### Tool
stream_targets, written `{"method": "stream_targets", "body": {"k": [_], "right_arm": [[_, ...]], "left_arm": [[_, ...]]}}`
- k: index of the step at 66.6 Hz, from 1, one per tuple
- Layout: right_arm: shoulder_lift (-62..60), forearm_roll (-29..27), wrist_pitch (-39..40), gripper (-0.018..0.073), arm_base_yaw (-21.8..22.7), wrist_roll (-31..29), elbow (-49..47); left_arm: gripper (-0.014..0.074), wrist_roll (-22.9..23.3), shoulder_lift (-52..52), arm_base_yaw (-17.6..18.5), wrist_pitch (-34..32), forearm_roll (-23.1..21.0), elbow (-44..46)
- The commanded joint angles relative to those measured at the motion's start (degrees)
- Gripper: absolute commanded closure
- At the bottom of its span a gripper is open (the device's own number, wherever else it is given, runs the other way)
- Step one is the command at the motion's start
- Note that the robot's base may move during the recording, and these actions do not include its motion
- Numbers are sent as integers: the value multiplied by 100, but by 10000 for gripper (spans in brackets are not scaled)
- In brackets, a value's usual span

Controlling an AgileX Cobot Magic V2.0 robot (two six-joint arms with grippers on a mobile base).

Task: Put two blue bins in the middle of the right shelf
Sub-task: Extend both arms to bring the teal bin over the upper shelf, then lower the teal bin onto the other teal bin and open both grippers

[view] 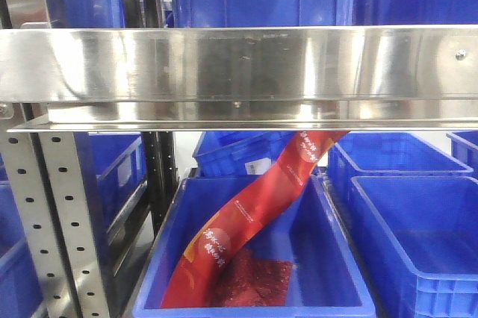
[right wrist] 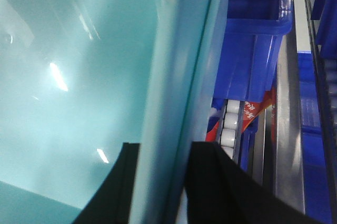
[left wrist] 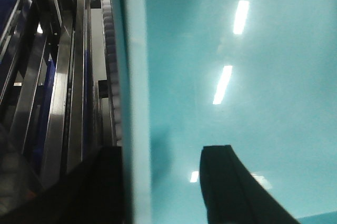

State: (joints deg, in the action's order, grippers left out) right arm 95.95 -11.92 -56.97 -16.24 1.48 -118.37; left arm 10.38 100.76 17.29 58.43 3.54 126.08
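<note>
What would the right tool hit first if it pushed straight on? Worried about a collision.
Probably the white rollers just ahead of the right tool, which straddles the teal bin's wall; depth is unclear.

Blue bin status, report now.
Left gripper and right gripper each straddle a wall of the bin. Steel shelf rail dead ahead.

The front view is bright and fairly sharp; the steel shelf rail (view: 246,64) throws broad, streaky glare, while the space under it sits in softer shadow. Both wrist views are dimmer and blurred (the camera is very close). In them a glossy teal bin wall (left wrist: 237,77) mirrors long ceiling lights as white streaks, and the dark fingers (left wrist: 231,187) at the bottom edge are out of focus, nearly black silhouettes.
</note>
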Motion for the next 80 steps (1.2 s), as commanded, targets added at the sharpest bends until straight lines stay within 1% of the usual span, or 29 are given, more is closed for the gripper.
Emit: {"method": "stream_targets", "body": {"k": [1,11,19,27,32,36,52,65,70,74,75,78,80], "right_arm": [[-114,-258,79,713,-13,-10,-105],[-114,-205,-305,713,-13,-10,-20],[-114,-118,-318,713,-13,-10,162],[-50,-27,-111,713,-13,-10,450],[81,1,-88,713,-13,-10,562],[226,15,-88,713,-13,-10,589],[878,23,-297,713,-13,-10,589],[1119,81,-401,713,-13,-10,589],[1168,123,-479,711,-13,-10,589],[1203,150,-545,669,-13,-10,589],[1203,150,-558,649,-13,-10,589],[1217,150,-569,569,-13,-10,589],[1220,150,-577,482,-13,-10,589]], "left_arm": [[707,-222,-159,60,-271,-389,93],[707,-222,-148,60,222,-462,-33],[707,-222,-148,60,302,-462,-327],[707,-222,-148,60,-93,-450,-780],[707,-222,-125,60,-431,-450,-1069],[707,-222,-61,60,-561,-450,-1179],[707,-222,399,60,-540,-439,-1247],[705,-222,634,60,-399,-449,-1247],[670,-222,699,60,-327,-449,-1247],[612,-222,722,60,-295,-449,-1247],[584,-222,721,60,-281,-449,-1247],[529,-222,721,60,-280,-449,-1247],[465,-222,721,60,-280,-449,-1247]]}}
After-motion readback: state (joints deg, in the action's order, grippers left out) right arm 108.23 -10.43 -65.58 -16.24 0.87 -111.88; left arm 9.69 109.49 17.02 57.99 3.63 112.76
